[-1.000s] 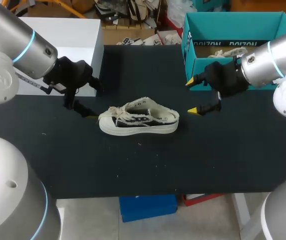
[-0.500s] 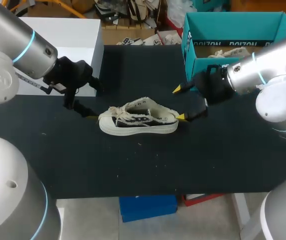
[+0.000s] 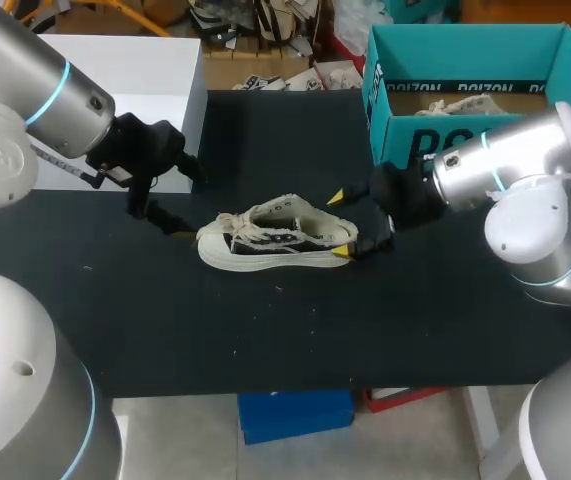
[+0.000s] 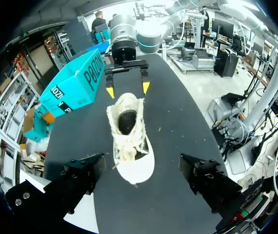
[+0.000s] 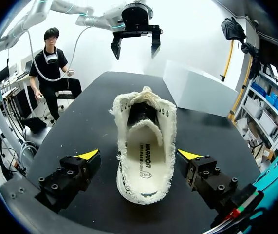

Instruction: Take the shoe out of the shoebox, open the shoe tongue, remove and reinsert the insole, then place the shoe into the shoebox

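The right pincer (image 3: pixel 339 225) was spread wide, with the heel of the shoe (image 3: pixel 275 238) between its two tips. As far as I could see it did not touch the heel, and I judge it stood so in order to close on the heel and hold the shoe firm. The left pincer (image 3: pixel 177 192) was spread too, near the toe, likely ready to help at the front. The shoe stood upright on the desk (image 3: pixel 265 330), already out of the shoebox (image 3: pixel 395 140), which was apart at the far right.
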Available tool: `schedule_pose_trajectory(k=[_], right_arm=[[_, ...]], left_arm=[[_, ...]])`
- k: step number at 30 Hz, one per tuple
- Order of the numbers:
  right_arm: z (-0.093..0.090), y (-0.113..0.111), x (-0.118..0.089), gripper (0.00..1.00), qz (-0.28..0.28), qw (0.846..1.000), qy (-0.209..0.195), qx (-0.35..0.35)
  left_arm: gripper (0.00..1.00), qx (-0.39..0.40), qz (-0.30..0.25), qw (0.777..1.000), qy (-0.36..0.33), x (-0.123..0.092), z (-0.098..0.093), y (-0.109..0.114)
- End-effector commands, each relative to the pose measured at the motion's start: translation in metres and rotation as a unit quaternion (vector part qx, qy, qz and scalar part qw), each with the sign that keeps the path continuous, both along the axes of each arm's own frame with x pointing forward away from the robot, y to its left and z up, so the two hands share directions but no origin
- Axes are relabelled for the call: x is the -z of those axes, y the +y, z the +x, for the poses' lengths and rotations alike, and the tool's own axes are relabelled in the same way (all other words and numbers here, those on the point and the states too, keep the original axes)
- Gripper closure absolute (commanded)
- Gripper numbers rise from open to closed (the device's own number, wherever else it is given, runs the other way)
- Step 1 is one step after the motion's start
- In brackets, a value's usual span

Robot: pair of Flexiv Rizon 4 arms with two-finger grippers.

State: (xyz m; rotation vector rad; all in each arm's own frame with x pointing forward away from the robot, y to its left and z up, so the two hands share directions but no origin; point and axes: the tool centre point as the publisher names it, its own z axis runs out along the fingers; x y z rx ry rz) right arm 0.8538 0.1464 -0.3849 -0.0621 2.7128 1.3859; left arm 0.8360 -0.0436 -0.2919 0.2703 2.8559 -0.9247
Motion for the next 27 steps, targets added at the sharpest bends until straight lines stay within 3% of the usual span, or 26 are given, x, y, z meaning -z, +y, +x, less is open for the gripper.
schedule_pose_trajectory(k=[1,27], right_arm=[[-0.001,0.006,0.004,0.0,0.0,1.0,0.003,0.005],[0.006,0.009,0.035,0.0,0.007,1.0,0.016,0.011]], left_arm=[[0.0,0.0,-0.001,1.0,-0.002,0.002,0.0,0.0],[0.0,0.0,-0.001,1.0,-0.002,0.002,0.0,0.0]])
